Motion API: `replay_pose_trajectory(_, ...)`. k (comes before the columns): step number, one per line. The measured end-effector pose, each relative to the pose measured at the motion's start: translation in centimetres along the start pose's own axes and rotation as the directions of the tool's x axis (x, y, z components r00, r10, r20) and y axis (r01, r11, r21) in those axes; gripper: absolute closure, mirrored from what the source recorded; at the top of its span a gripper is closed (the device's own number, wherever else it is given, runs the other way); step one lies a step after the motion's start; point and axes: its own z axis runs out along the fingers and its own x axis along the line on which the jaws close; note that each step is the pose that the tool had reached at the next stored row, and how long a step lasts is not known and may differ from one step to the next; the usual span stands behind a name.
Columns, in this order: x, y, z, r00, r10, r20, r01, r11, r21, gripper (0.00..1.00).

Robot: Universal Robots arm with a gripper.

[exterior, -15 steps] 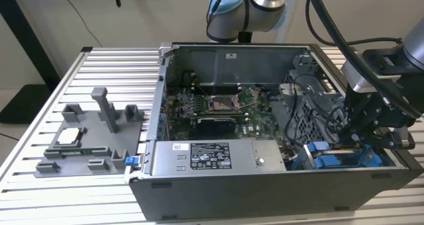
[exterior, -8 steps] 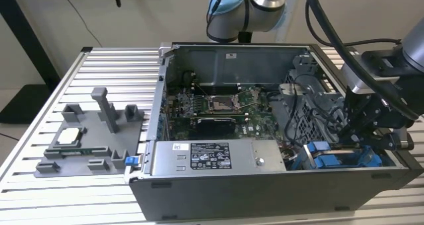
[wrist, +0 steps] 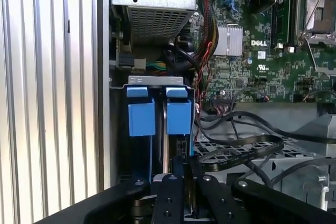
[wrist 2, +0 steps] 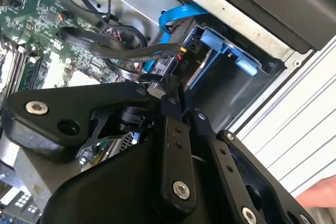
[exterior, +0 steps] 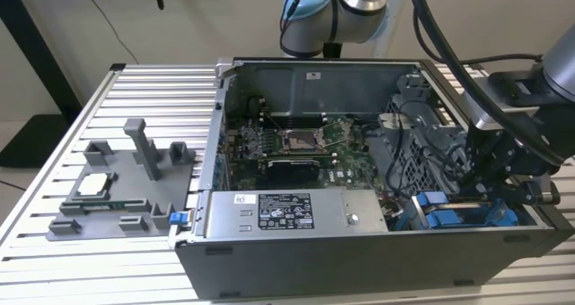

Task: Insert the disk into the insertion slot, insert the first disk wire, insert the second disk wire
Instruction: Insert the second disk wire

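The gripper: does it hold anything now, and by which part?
It cannot be told. In the first wrist view the gripper is down at the insertion slot with its blue tabs, by the black cables; its fingertips are hidden.

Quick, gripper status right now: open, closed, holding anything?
Gripper: fingers close together at the blue-tabbed drive bay; whether they are shut on anything cannot be told.

My claw (wrist: 181, 182) hides its own fingertips and most of the disk (wrist: 182, 148) in the insertion slot (wrist: 157, 109).
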Motion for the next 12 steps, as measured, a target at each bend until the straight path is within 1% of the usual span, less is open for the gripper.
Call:
replay_pose_trajectory(1,-0.03,0.00,0.07,1.0000,0.000,0.0000,0.000,1.0000,0.0013,1.00)
replay_pose_trajectory(12,-0.14,0.02,0.26,1.0000,0.000,-0.0001,0.000,1.0000,0.0040,1.00)
